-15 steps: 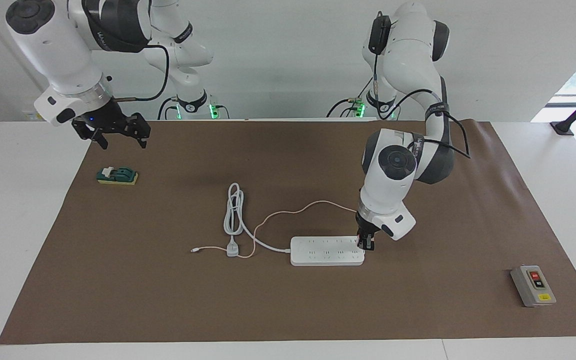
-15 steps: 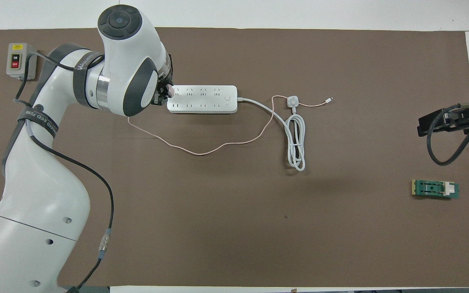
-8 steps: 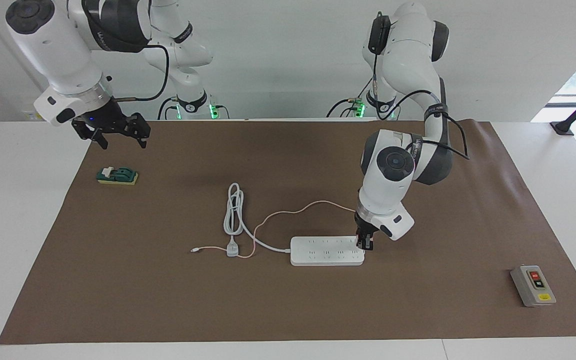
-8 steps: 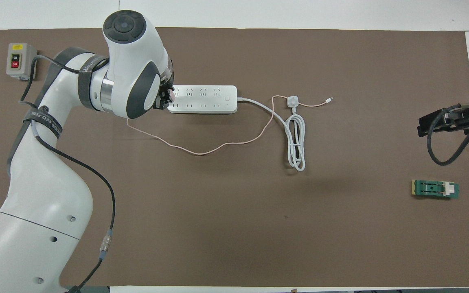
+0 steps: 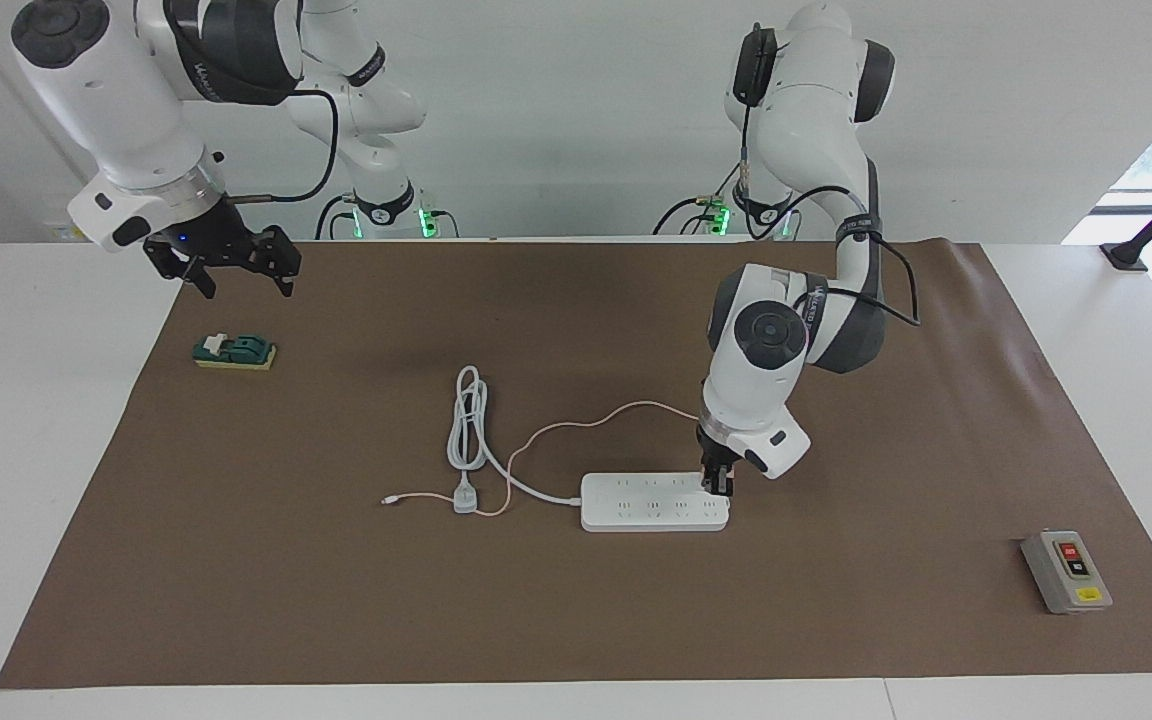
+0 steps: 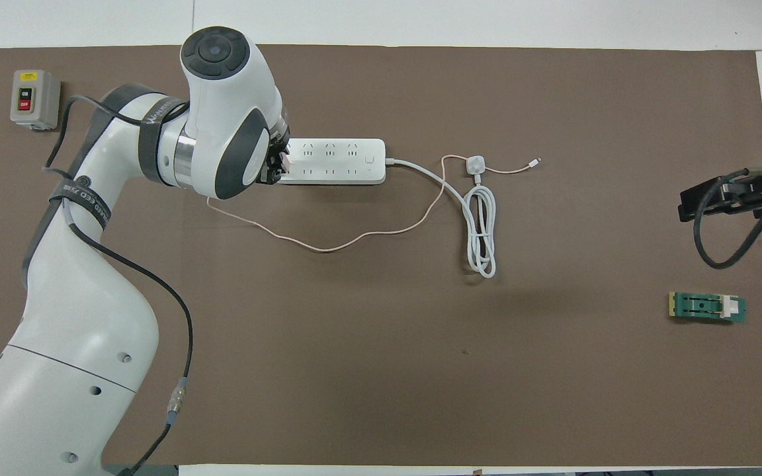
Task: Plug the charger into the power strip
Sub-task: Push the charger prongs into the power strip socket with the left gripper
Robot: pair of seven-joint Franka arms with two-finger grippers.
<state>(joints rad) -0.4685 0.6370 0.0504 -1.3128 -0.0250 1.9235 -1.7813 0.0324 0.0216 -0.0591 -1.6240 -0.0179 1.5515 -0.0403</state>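
Left hand (image 5: 717, 485) is clamped on the charger (image 6: 279, 160), low over the power strip (image 5: 651, 502) at its end toward the left arm; prongs hidden, so seating is unconfirmed. Insertion looks under way, pressing home and release remaining. Right hand (image 5: 234, 262) waits open above the bench edge.

The left gripper (image 5: 717, 486), clamped on the small pale-pink cube charger (image 6: 282, 166), shifts from the end edge of the long flat white power strip (image 5: 651, 503) onto its end sockets.

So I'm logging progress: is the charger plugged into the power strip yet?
Cannot tell. The left gripper holds the charger at the power strip's end, hiding its prongs.
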